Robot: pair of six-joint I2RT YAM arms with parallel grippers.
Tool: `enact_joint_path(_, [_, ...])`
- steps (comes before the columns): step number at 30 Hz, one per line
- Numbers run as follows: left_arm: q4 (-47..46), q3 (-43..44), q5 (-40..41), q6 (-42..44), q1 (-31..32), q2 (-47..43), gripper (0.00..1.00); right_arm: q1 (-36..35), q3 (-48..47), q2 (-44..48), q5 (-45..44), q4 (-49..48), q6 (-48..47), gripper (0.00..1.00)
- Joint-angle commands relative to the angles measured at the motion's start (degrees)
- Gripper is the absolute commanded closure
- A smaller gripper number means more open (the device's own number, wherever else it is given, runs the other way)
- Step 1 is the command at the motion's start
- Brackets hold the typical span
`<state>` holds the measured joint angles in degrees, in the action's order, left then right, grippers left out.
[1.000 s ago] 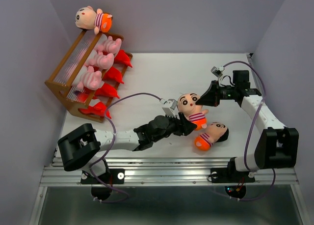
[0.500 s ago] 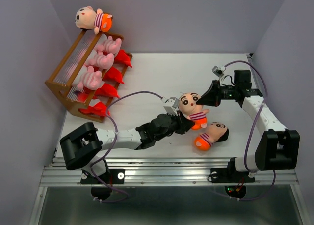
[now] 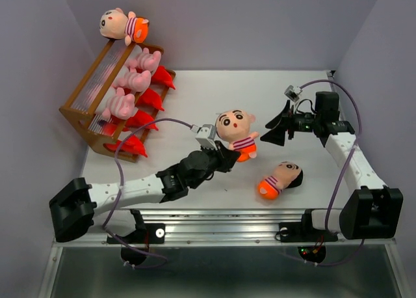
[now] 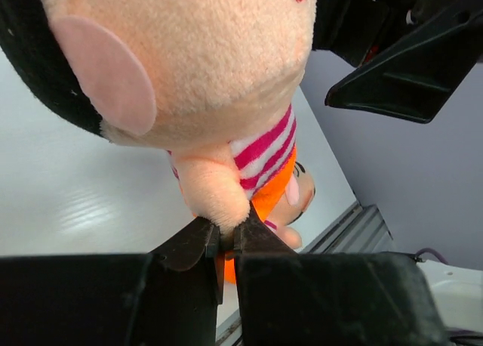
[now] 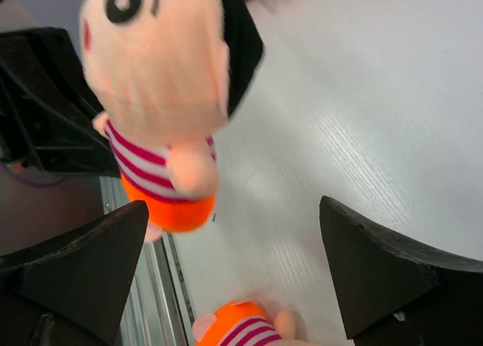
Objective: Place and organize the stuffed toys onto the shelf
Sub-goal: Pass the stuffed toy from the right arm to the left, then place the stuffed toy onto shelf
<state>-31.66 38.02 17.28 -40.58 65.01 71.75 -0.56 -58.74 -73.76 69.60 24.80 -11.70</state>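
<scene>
A boy doll [image 3: 235, 130] hangs over the middle of the table, and my left gripper [image 3: 227, 154] is shut on it from below. The left wrist view has the jaws pinching one of the doll's limbs [image 4: 219, 202] under its striped shirt. My right gripper [image 3: 275, 130] stands open just right of the doll, touching nothing; in its own view the doll [image 5: 162, 97] floats ahead of the wide-apart fingers [image 5: 75, 263]. A second boy doll [image 3: 279, 179] lies on the table near the front. The shelf [image 3: 81, 119] stands at the left, a third boy doll [image 3: 123, 25] lying above its top tier.
Three pink pigs [image 3: 133, 80] sit on the shelf's middle tier and several red monsters [image 3: 140, 119] on the lowest. Walls close in the table on the left, back and right. The metal rail [image 3: 221, 230] runs along the front edge.
The right gripper has opened, let go of the doll's head and drawn back slightly to the right. The left gripper has shut on the doll and carried it to the left and away from the front.
</scene>
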Motion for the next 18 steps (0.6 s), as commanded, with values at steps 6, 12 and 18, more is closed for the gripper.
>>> enact_joint_path(6, [17.85,4.78,12.07,6.38,-6.12,-15.40,1.00,7.58,-0.06,1.25,-5.89,-0.63,0.10,0.00])
enact_joint_path(12, [26.46,13.37,12.52,9.11,-16.29,-19.54,1.00,9.26,3.98,-2.18,-5.09,-0.54,-1.48,0.00])
enact_joint_path(18, [31.47,25.14,6.20,10.69,-29.75,-13.23,1.00,9.26,5.21,-2.36,-6.41,-0.71,-1.74,0.00])
